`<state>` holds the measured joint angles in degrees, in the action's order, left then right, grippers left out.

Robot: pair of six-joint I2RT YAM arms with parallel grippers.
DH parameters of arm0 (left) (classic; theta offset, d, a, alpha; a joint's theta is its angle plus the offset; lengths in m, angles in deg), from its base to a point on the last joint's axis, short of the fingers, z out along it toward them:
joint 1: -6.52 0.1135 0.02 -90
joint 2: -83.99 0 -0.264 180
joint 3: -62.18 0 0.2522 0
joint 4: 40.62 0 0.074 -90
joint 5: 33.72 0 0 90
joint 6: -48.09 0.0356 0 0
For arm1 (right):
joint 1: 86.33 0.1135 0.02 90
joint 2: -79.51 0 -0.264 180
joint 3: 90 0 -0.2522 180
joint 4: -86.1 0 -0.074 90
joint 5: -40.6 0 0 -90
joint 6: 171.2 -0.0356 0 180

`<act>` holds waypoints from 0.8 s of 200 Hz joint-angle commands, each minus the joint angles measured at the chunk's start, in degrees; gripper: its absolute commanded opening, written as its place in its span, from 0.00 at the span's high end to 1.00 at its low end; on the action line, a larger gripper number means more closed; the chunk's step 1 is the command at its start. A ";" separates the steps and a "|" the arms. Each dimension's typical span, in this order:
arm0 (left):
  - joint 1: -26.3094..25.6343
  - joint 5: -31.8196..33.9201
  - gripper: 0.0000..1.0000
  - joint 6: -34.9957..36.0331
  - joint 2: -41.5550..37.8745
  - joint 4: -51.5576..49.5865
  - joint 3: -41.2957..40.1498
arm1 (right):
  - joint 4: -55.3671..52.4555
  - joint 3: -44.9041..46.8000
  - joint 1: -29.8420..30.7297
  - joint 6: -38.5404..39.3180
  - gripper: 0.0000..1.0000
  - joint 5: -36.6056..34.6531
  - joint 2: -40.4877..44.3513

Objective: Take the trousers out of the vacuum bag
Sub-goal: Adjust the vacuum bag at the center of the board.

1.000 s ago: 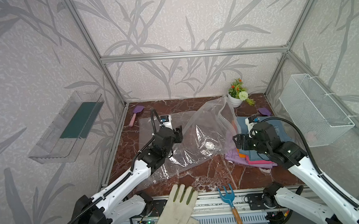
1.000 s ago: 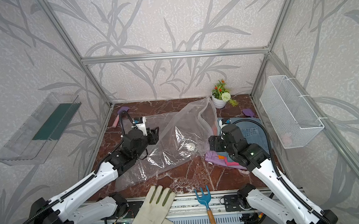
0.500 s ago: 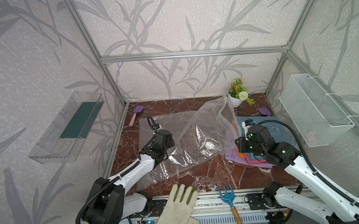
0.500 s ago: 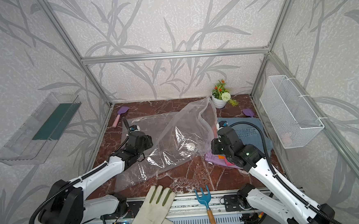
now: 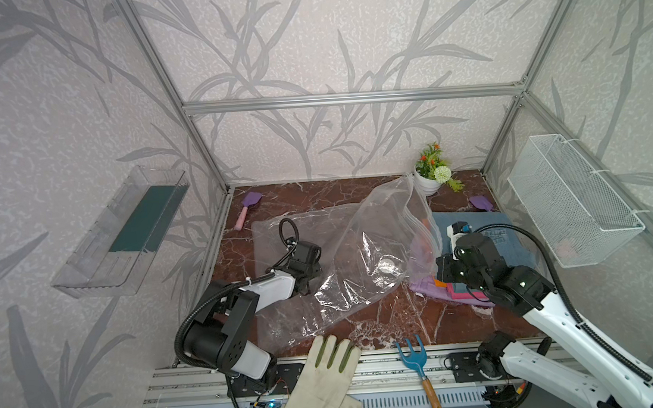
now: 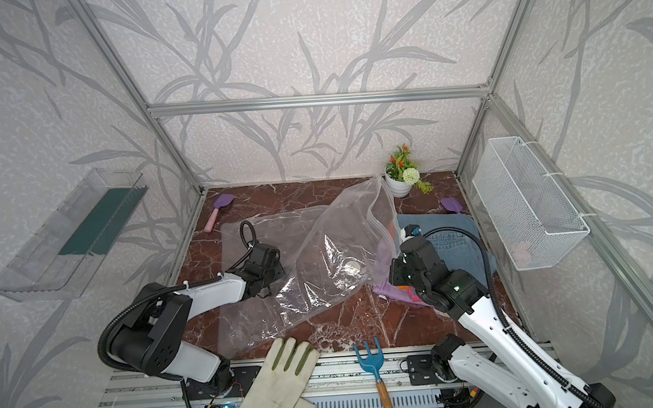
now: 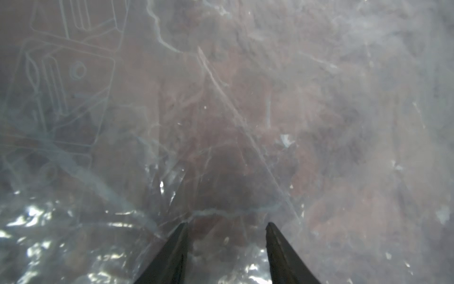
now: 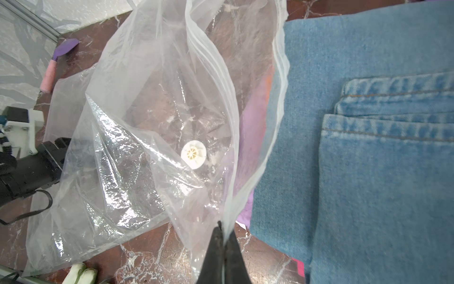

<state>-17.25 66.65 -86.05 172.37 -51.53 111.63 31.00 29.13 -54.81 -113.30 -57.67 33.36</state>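
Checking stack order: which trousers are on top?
The light blue denim pair: it lies flat over the others, and the lilac, orange and pink ones show only as edges sticking out beneath it.

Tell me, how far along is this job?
Done: folded light blue denim trousers lie outside the crinkly clear plastic vacuum bag. In hand: right gripper shut on its zip edge, left gripper open above it. Left: lilac cloth partly behind the plastic, perhaps inside.

Left gripper [image 7: 227, 225] jaws parted, arm folded low, right gripper [image 8: 223, 225] pinched closed
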 commanded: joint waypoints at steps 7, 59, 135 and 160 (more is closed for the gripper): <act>0.74 -0.42 0.48 -3.13 4.29 -1.65 0.77 | -4.57 1.34 -0.81 -1.10 1.00 -3.21 2.64; 2.52 -1.43 0.50 -4.34 7.94 -1.10 0.88 | -10.50 3.61 -2.74 -3.18 1.00 -5.87 8.43; 5.33 -2.15 0.54 -5.11 9.09 -1.87 1.32 | -20.55 1.19 -4.99 -5.71 1.00 -8.21 11.98; 6.27 -1.99 0.55 -5.12 8.75 -1.79 1.58 | -22.92 -0.18 -5.03 -7.98 1.00 -11.47 14.53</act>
<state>-12.39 65.21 -89.55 178.14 -44.82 114.88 13.34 31.66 -59.46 -118.32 -63.55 45.23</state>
